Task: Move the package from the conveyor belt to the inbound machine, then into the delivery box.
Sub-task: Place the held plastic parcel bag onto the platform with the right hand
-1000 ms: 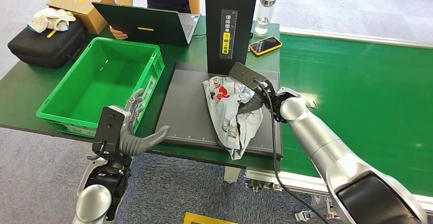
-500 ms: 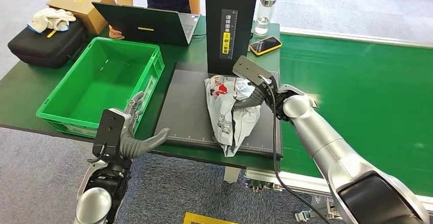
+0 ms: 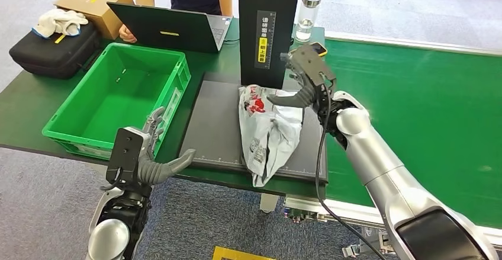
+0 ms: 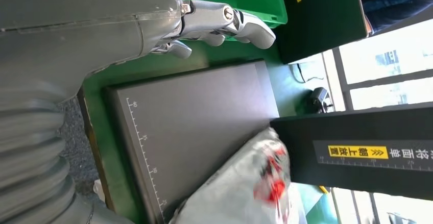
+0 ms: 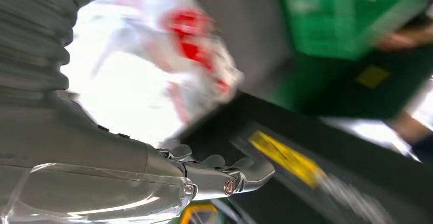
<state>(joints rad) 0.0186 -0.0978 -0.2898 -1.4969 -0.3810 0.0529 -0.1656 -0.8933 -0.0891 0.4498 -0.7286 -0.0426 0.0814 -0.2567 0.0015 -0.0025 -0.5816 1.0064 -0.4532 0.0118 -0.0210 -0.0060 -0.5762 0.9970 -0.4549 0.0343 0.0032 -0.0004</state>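
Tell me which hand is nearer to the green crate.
Left. The left hand hovers open just off the green crate's near right corner; the right hand hangs open above the package, across the black platform.

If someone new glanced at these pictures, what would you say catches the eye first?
Probably the crumpled grey package with red print, lying on the black inbound machine platform at the table's middle. The right hand hovers just above its far end, fingers apart. Left of the platform sits a bright green crate, with nothing visible in it.
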